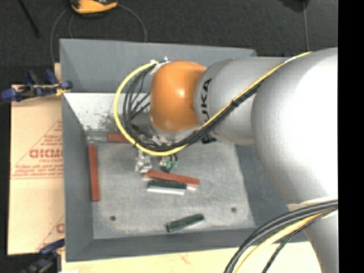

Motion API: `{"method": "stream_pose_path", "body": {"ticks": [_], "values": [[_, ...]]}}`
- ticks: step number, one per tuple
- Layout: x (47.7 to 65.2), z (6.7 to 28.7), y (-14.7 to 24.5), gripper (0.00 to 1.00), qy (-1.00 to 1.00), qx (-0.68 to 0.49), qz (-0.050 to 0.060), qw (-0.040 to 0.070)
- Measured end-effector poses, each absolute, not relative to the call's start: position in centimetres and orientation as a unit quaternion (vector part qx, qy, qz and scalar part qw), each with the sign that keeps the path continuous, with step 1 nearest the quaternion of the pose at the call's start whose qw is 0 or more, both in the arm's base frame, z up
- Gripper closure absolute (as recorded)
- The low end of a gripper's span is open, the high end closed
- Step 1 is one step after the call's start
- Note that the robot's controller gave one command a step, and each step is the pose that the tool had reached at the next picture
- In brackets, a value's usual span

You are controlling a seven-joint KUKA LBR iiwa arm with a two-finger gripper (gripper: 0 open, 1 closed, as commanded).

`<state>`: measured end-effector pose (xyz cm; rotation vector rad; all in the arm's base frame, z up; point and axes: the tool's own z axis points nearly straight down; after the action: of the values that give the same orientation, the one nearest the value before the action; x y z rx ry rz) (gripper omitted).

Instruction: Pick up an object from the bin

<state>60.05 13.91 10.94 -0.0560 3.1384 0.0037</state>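
Note:
My gripper (pixel 149 162) reaches down under the orange wrist cover near the middle of the bin. Its metal tip stands just above the left end of a small cluster of sticks: a red-brown stick (pixel 173 178), a white stick (pixel 166 190) below it and a dark green piece (pixel 169 164) beside the tip. Another red-brown stick end (pixel 115 137) pokes out from under the arm at the upper left.
A long red-brown stick (pixel 93 172) lies upright along the bin's left side. A dark green marker-like stick (pixel 185 222) lies near the front wall. The arm covers the bin's right and back part.

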Motion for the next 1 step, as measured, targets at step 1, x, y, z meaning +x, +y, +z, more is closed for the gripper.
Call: {"method": "stream_pose_path", "body": {"ticks": [1], "values": [[60.06, 10.94, 13.90, 0.00, 1.000, -0.017, 0.001, 0.001]]}}
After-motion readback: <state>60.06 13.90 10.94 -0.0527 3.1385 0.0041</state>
